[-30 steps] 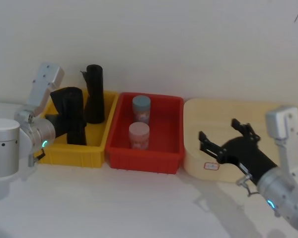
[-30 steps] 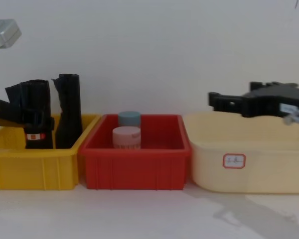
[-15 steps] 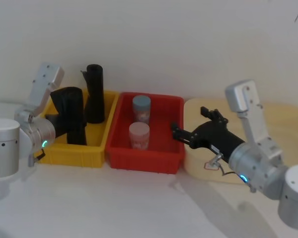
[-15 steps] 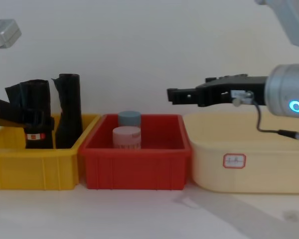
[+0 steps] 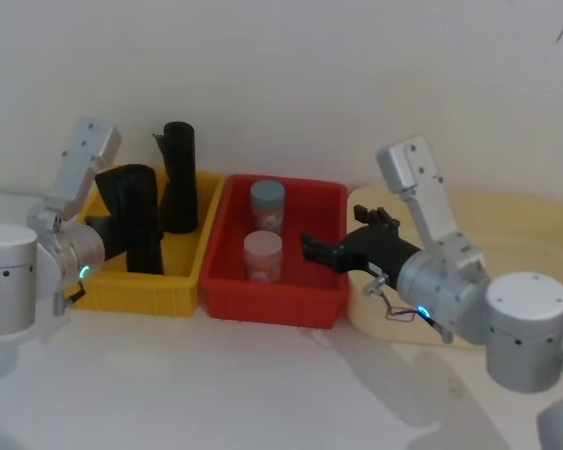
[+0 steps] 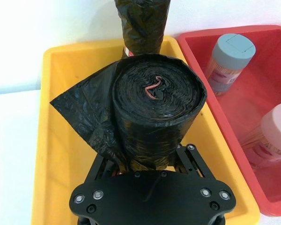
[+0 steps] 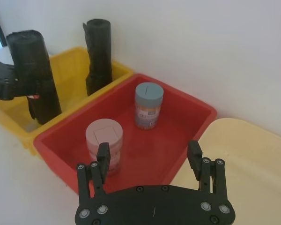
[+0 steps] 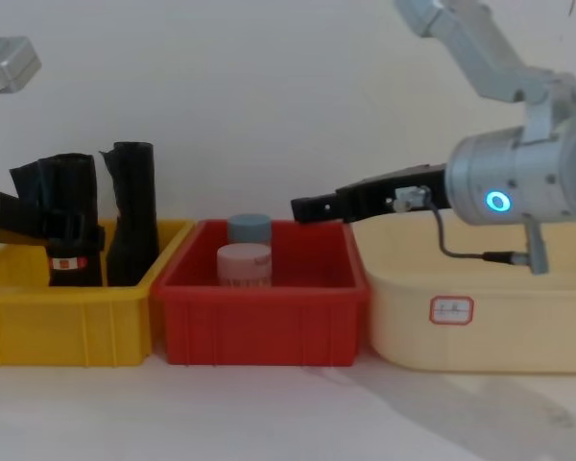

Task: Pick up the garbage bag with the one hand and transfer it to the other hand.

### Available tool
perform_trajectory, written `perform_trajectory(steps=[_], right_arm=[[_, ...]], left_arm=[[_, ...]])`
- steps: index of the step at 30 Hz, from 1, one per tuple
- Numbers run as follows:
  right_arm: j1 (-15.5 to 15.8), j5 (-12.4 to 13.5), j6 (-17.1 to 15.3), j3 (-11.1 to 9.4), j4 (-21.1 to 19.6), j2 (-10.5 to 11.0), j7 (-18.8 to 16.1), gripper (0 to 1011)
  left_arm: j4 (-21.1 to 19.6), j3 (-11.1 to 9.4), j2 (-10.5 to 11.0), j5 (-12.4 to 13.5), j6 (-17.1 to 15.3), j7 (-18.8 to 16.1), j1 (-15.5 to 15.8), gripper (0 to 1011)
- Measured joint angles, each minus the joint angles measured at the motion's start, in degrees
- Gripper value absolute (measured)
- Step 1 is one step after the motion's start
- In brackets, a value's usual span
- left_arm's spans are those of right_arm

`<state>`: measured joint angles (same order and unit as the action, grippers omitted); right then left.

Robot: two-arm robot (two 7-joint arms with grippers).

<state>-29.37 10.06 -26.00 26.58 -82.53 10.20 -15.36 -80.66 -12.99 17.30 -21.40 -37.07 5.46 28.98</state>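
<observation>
The garbage bag (image 5: 138, 217), a black glossy roll with a white-and-red label band (image 8: 69, 261), stands in the yellow bin (image 5: 136, 292). My left gripper (image 5: 106, 231), on the green-lit arm, is shut on its middle from the left side. In the left wrist view the roll (image 6: 157, 110) sits between the fingers, a loose flap hanging to one side. My right gripper (image 5: 336, 234), on the blue-lit arm, is open and holds nothing. It hovers over the right part of the red bin (image 8: 259, 336) and points left.
A second black roll with a red-and-white label (image 5: 179, 178) stands at the back of the yellow bin. The red bin holds a blue-lidded jar (image 5: 267, 204) and a pink-lidded jar (image 5: 263, 255). A cream tub (image 5: 516, 220) sits at the right. A wall runs close behind.
My right arm has swung left, carrying its open gripper from above the cream tub to above the red bin. The left gripper and the bag have not moved.
</observation>
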Motion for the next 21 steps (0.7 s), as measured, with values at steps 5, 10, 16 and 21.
perform_trajectory(steps=[5,10,16,21], right_arm=[[-2.0,-0.7,-1.4,0.7,3.2,-1.7,0.4,1001],[-3.6,-1.2,-2.4,1.3,5.9,-3.2,0.5,1001],[-4.7,-1.2,-2.7,1.6,7.9,-4.6,0.1,1001],[-5.6,-0.9,-2.7,1.7,9.3,-5.6,-1.0,1001]], left_arm=[[0.0,0.0,0.0,0.0,0.0,0.0,0.0,407],[0.0,0.0,0.0,0.0,0.0,0.0,0.0,407],[0.0,0.0,0.0,0.0,0.0,0.0,0.0,407],[0.0,0.0,0.0,0.0,0.0,0.0,0.0,407]])
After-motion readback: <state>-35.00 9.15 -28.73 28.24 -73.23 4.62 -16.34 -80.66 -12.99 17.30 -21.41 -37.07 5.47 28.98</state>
